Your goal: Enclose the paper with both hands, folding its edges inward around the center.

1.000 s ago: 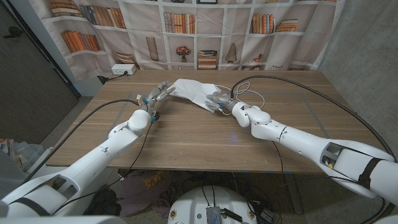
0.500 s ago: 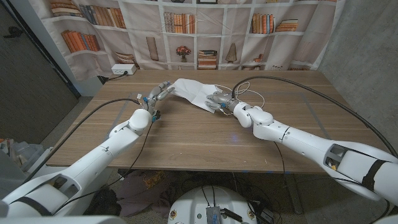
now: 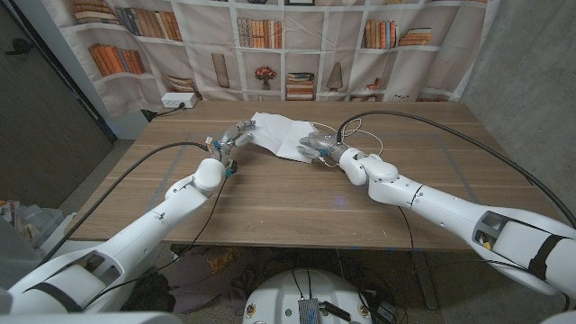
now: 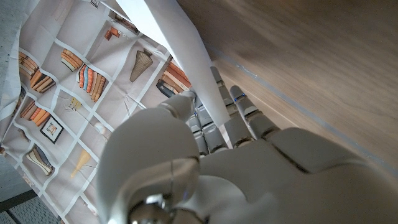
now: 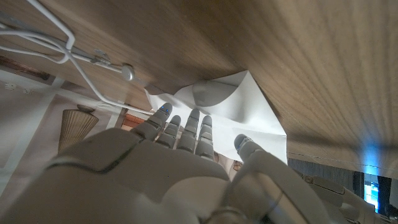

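A white paper sheet (image 3: 283, 133) lies rumpled at the table's far middle. My left hand (image 3: 234, 137) reaches its left edge. In the left wrist view the paper's edge (image 4: 186, 56) runs down between that hand's fingers (image 4: 239, 109), which pinch it. My right hand (image 3: 318, 144) is at the sheet's right edge. In the right wrist view its fingers (image 5: 186, 127) and thumb lie against the raised, creased paper (image 5: 242, 106) and hold it. The two hands face each other across the sheet.
A thin white cable (image 3: 362, 131) loops on the wooden table (image 3: 297, 202) just behind my right hand and also crosses the right wrist view (image 5: 62, 40). Black cables trail from both arms. A power strip (image 3: 180, 102) sits at the far left corner, before a bookshelf backdrop.
My left hand has edged inward; my right hand has hardly moved. The paper, lifted between them a second ago, is still held up, its left edge shifted slightly inward.
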